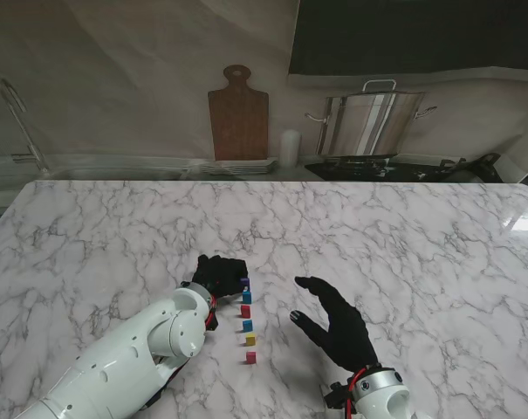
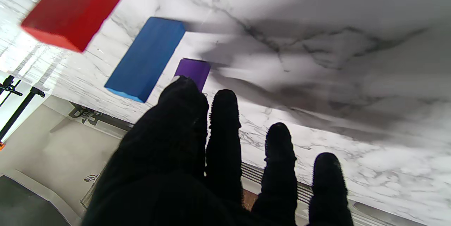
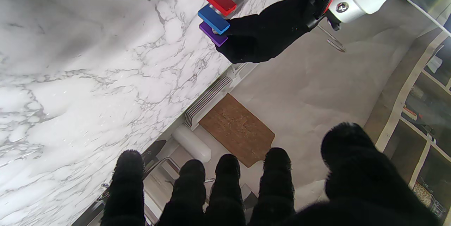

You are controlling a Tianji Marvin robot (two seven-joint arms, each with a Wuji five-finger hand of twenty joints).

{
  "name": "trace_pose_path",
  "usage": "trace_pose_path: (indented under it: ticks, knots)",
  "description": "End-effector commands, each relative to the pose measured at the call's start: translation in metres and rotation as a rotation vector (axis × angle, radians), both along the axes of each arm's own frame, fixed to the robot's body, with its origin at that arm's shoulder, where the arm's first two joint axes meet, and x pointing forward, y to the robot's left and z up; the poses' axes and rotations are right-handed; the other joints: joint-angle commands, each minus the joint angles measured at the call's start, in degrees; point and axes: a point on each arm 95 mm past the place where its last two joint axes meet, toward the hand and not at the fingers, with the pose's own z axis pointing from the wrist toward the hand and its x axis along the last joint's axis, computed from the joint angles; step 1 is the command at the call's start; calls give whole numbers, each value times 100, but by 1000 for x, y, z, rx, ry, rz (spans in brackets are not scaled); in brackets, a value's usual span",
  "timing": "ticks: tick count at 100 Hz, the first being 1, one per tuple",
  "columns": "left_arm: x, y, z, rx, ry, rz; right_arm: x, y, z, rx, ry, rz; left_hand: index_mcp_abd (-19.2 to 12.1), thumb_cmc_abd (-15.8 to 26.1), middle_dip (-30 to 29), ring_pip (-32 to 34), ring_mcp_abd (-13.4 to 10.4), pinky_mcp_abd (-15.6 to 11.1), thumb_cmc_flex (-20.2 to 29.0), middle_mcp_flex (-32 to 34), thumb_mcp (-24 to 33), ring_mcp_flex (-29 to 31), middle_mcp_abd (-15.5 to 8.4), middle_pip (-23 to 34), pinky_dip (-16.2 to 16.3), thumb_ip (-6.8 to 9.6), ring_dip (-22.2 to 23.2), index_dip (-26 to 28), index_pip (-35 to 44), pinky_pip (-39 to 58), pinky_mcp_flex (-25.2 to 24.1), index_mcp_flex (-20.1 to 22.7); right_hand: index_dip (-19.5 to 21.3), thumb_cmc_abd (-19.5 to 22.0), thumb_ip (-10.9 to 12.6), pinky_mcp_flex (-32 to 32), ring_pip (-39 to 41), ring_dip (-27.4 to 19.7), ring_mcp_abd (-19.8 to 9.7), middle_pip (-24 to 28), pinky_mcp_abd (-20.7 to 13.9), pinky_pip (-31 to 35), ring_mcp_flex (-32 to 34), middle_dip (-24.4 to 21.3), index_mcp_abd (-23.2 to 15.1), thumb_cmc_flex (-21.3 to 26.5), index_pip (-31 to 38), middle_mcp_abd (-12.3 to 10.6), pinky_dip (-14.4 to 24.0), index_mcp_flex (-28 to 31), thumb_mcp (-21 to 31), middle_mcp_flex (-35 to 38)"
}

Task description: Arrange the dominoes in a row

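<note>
The left hand [image 1: 220, 275], gloved in black, rests its fingertips against the purple domino [image 1: 244, 283] at the far end of a row of 6 upright dominoes [image 1: 247, 319] on the marble table [image 1: 421, 244]; whether it grips the piece cannot be told. Just right of the row, the right hand [image 1: 333, 323] hovers with fingers spread, holding nothing.

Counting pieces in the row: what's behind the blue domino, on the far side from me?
A purple domino stands behind the blue domino, ending the row. The left hand covers part of it.
</note>
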Motion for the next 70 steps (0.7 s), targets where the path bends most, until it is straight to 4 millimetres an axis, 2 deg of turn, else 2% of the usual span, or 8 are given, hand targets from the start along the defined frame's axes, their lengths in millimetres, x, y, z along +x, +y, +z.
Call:
trace_pose_path:
  ticks: [1,30,63,70]
  knots:
    - [-1,-2,-1,4,15,-11,-2,0,-1,0,7,-4,-204,-135,-32,72,-33,-70,86,103,219,0,-101,-20,77,118,18,-31,304,113,-99,104,77,233,166,-23,-103,-66,-155,54,-202,55,-55,19,-93,161,5,-49,98,-206,-114,-150]
    - [-1,-2,0,7,21,-17,-2,0,0,0,6,-5,-44,-200,-33,25,-17,-78,33,55,325,-59,-40,-290,15,100,1,-70,-369,88,-103,163,77,229,166,-24,-105,-66,-150,53,-199,54,-59,19,-99,164,4,-40,98,-206,-113,-157]
    - [-2,0,0,15,24,-22,-2,0,-1,0,6,-5,42,-248,-95,-15,-16,-83,43,-20,377,-98,-18,-379,-7,94,-14,-342,-890,54,-106,186,79,226,165,-23,-103,-66,-149,54,-198,53,-55,19,-101,162,6,-48,99,-207,-113,-152]
    - [-2,0,0,17,26,-23,-2,0,-1,0,6,-4,66,-276,-212,-40,-11,-85,11,-101,451,-108,-10,-258,-18,79,-27,-288,-1087,32,-105,206,79,223,165,-23,-103,-66,-149,55,-199,53,-53,20,-96,165,5,-51,99,-207,-111,-151]
